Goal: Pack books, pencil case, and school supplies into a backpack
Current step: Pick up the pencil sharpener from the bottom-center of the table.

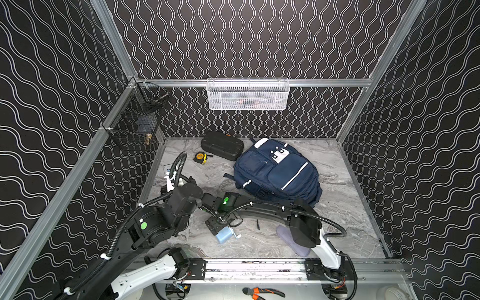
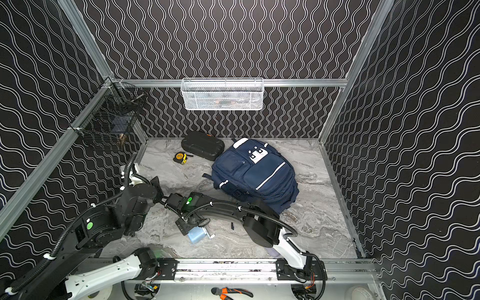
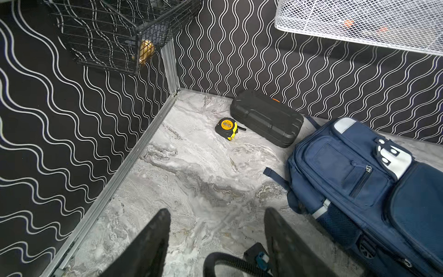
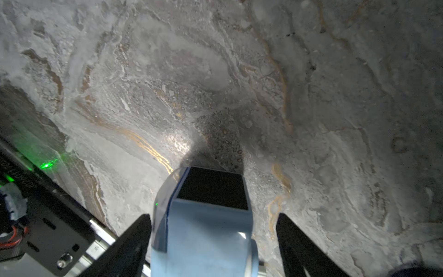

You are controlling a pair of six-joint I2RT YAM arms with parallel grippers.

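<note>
Marble tabletop [image 1: 259, 244]; pencil sharpener [image 4: 206, 230] lengthwise between spread right tool [image 4: 213, 215].

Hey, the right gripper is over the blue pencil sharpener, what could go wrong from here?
The pencil sharpener sits off-centre between the open fingers of the right gripper, so closing may shove or twist it instead of gripping it. The backpack shows no open pocket in both top views, so there may be nowhere to put it yet. The pencil case lies partly under the right arm's elbow, which might drag it.
</note>
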